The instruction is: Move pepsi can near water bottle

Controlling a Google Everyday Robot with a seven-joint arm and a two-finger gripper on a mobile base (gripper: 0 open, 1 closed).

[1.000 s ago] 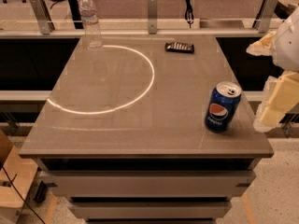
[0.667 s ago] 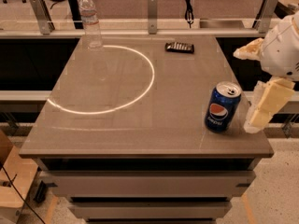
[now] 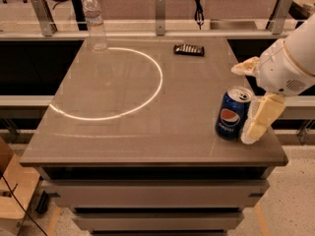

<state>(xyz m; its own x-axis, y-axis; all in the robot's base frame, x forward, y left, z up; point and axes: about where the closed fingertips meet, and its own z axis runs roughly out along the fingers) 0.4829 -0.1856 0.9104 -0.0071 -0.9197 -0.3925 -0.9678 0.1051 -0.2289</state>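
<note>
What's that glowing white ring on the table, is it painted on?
In the camera view it looks like lamp glare, not paint: the ring fades out on its left, in front of the water bottle; it stops short of the pepsi can and the open gripper at the table's right edge.

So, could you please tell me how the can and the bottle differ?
The can is short, blue and opaque; the bottle is tall, slim and clear. The can stands at the table's front right; the bottle at its back left. The open gripper is right beside the can, far from the bottle. Both stand upright.
</note>
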